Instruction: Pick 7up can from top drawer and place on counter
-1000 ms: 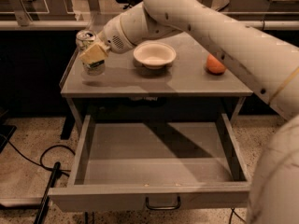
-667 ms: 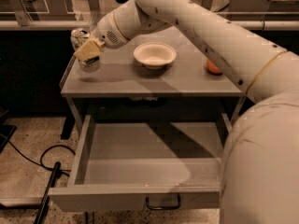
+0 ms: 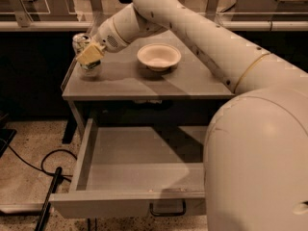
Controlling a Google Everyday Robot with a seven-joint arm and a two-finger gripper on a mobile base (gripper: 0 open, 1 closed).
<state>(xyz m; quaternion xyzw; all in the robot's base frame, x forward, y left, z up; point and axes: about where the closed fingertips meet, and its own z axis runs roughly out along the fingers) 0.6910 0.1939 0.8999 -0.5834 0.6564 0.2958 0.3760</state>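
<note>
Gripping the 7up can [image 3: 80,40], the gripper [image 3: 88,57] has its pale finger pad across the can's front, at ten o'clock over the counter [image 3: 144,83]. The can stands upright, its base apparently just above the surface. A white bowl [image 3: 159,57] sits toward twelve o'clock. At six o'clock the top drawer [image 3: 130,195] is pulled open, its loop handle [image 3: 167,209] on the front panel.

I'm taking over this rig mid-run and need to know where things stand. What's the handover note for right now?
Gripper: at the 7up can, by the counter's left edge; whether it grips the can, cannot tell.
Can: upright, left of the white bowl, out of the top drawer, which stands open.
Done: can lifted out and brought to the counter.
Left: confirm it rests on the surface, release, withdraw the arm.
</note>
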